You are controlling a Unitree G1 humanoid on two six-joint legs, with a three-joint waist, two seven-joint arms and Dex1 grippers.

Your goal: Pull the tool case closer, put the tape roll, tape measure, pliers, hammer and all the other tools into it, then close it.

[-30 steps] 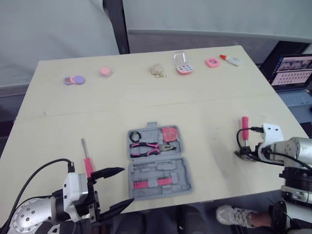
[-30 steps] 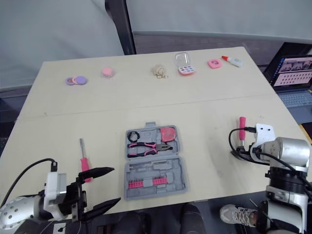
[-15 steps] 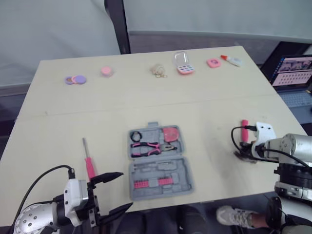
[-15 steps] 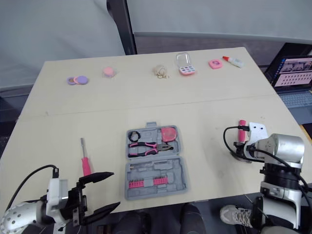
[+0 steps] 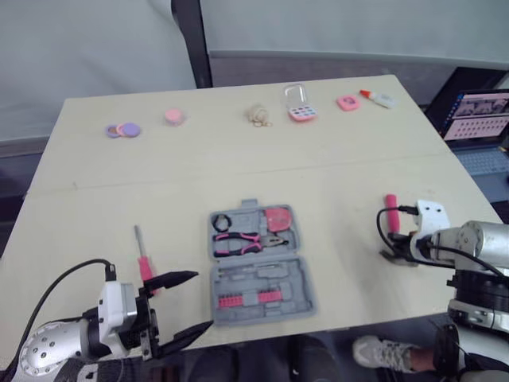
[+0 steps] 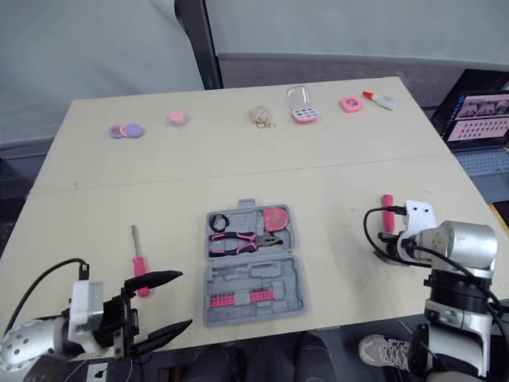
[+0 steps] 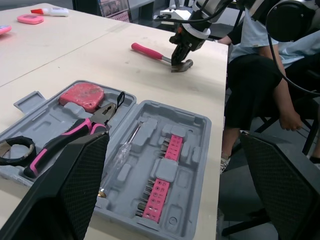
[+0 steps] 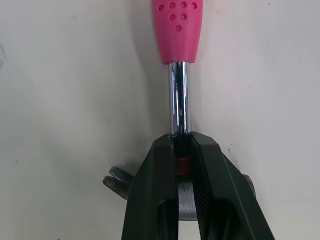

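Observation:
The grey tool case (image 5: 258, 266) lies open near the table's front edge; its far half holds the black tape roll (image 5: 220, 223), the pink-handled pliers (image 5: 237, 239) and the pink tape measure (image 5: 277, 217). The hammer (image 5: 390, 212), pink-handled, lies on the table right of the case. My right gripper (image 8: 180, 142) is shut on its metal shaft just above the head (image 6: 387, 255). A pink-handled screwdriver (image 5: 143, 259) lies left of the case. Just in front of it my left gripper (image 5: 183, 302) stands open and empty, pointing at the case (image 7: 165, 165).
Along the far edge sit small purple and pink discs (image 5: 121, 130), a pink disc (image 5: 172, 116), a pale tangle (image 5: 257, 116), a pink keypad box (image 5: 299, 105), a pink item (image 5: 347, 102) and a glue bottle (image 5: 378, 98). A laptop (image 5: 477, 115) is off the right side. A person (image 7: 265, 65) sits close by.
My right gripper has shut on the hammer's shaft, and the pink handle has swung slightly left. The left gripper stayed open, dipping toward the table edge and coming back.

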